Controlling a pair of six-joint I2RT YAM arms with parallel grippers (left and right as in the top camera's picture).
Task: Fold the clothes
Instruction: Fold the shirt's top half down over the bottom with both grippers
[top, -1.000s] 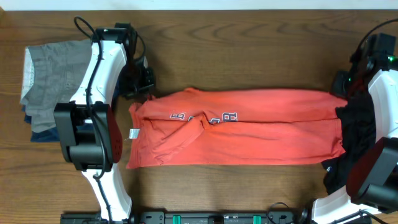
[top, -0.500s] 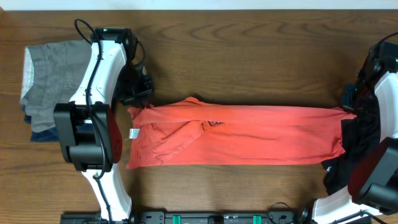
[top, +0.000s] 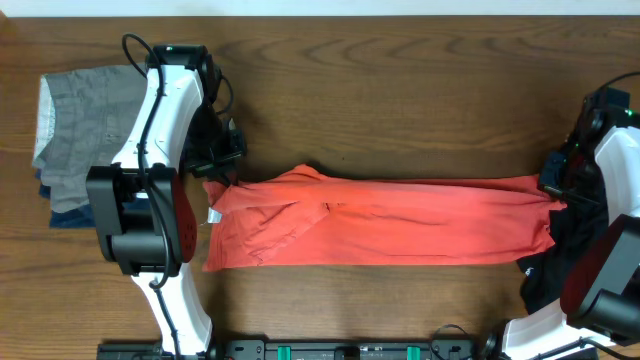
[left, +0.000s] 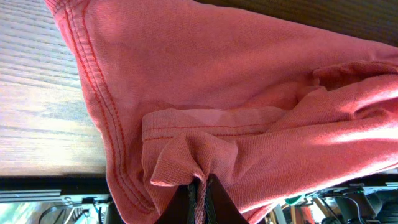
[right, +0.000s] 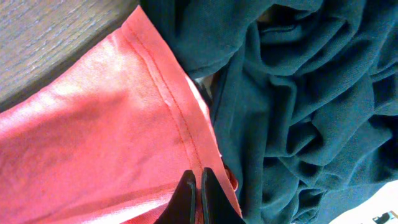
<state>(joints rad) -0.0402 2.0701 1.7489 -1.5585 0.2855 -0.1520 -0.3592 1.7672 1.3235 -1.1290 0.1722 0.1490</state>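
Clamped shut on the coral T-shirt (top: 400, 225) at both ends: left pincer (top: 215, 178) at 9 o'clock, right pincer (top: 555, 190) at 3 o'clock. Have drawn its far edge toward 6 o'clock within the last second, covering the chest lettering. Stretched across mid-table (top: 400, 90), narrower now. Probably halfway through a lengthwise fold. Leaves the black garment (top: 570, 250) heaped at 3 o'clock, unfolded.

Nothing legible in any view. Small white tag (top: 214, 214) at the nine o'clock end of the T-shirt (top: 420, 225), seen from overhead only, far too small to tell whether anything is printed on it.
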